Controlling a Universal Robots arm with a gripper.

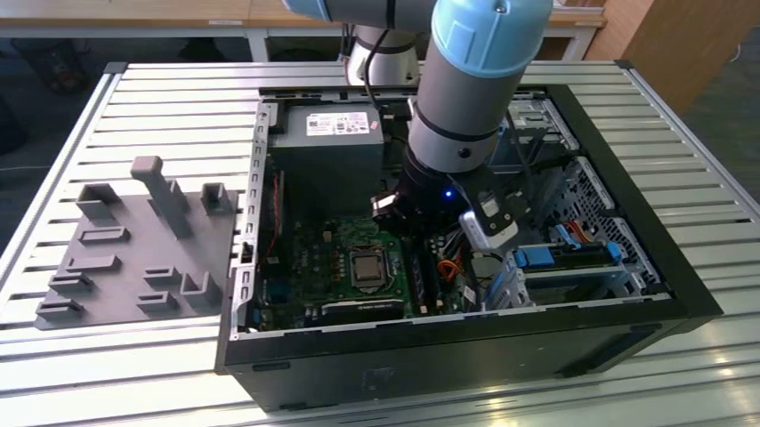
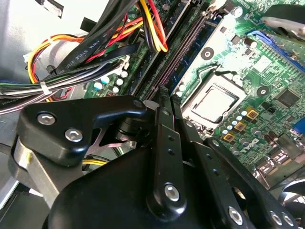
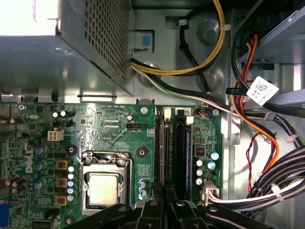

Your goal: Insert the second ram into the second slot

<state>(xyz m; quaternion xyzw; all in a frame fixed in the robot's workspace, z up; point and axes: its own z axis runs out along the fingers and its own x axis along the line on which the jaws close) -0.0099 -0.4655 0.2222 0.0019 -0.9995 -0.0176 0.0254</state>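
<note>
The gripper (image 2: pixel 162 102), black and bolted, fills the foreground in both wrist views; its fingers (image 3: pixel 156 205) are drawn together with only a dark sliver between them, and I cannot tell whether anything is pinched there; the tips hang just over the memory slots (image 3: pixel 171 148), beside the processor socket (image 3: pixel 104 188). The second ram seems to be the thin blue strip (image 3: pixel 189 152) standing on edge in the slot bank, on the side away from the socket; which slot it is in I cannot tell. In the exterior view the arm (image 1: pixel 469 89) reaches down into the open computer case (image 1: pixel 475 342), at 3 o'clock of the socket; the power supply (image 1: pixel 333 142) sits at the socket's 12 o'clock; a grey fixture plate (image 1: pixel 131 258) lies at 9 o'clock of the case.
</note>
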